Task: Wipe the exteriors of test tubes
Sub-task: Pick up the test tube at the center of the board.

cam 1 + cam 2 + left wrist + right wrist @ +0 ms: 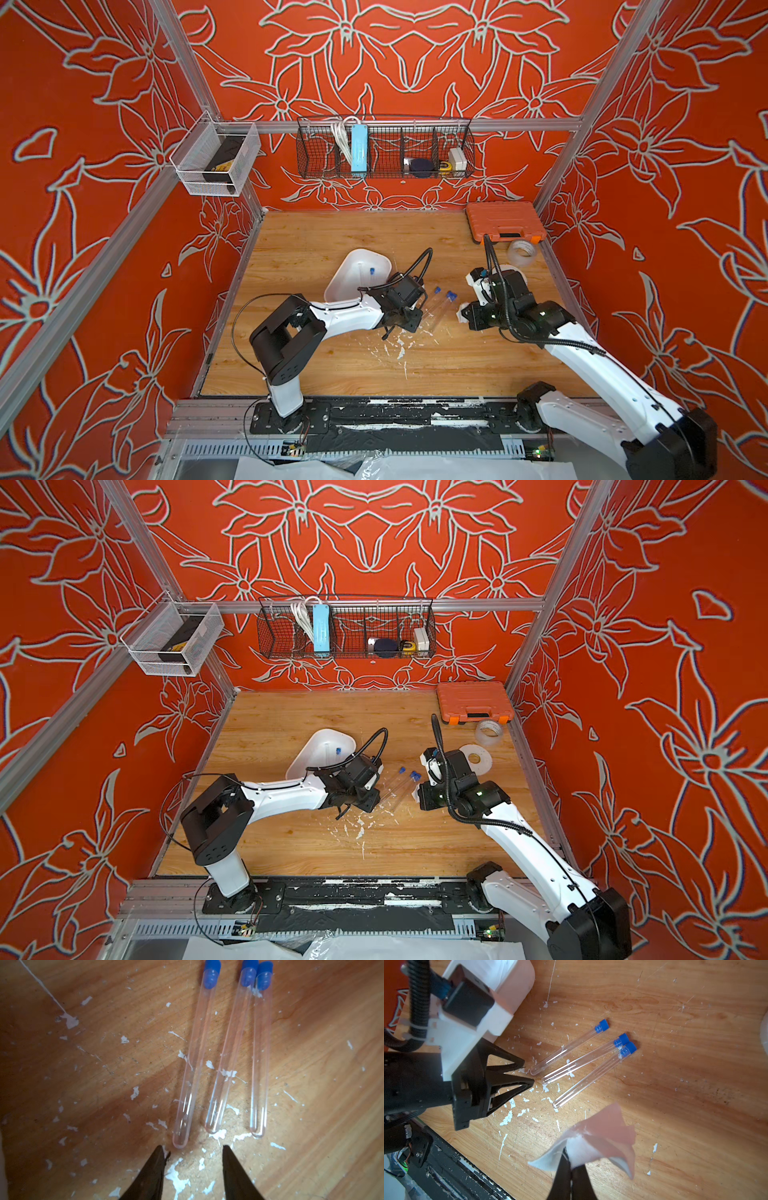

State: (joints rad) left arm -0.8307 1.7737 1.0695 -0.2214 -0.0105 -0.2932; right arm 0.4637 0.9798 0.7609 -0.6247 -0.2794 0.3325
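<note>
Three test tubes (195,1064) (228,1057) (261,1057), clear with blue caps, lie side by side on the wooden table, and both top views show them (434,303) (399,783) between the two arms. My left gripper (193,1148) is open and empty, its fingertips just short of the tubes' rounded ends; the right wrist view also shows it (529,1071). Another blue-capped tube (372,271) lies in the white dish (353,259). My right gripper (571,1159) is shut on a crumpled white tissue (602,1136), held above the table near the tubes.
An orange case (503,222) and a tape roll (521,251) sit at the back right, with a white disc (478,758) behind my right arm. White flecks (399,349) litter the wood. A wire basket (384,147) hangs on the back wall.
</note>
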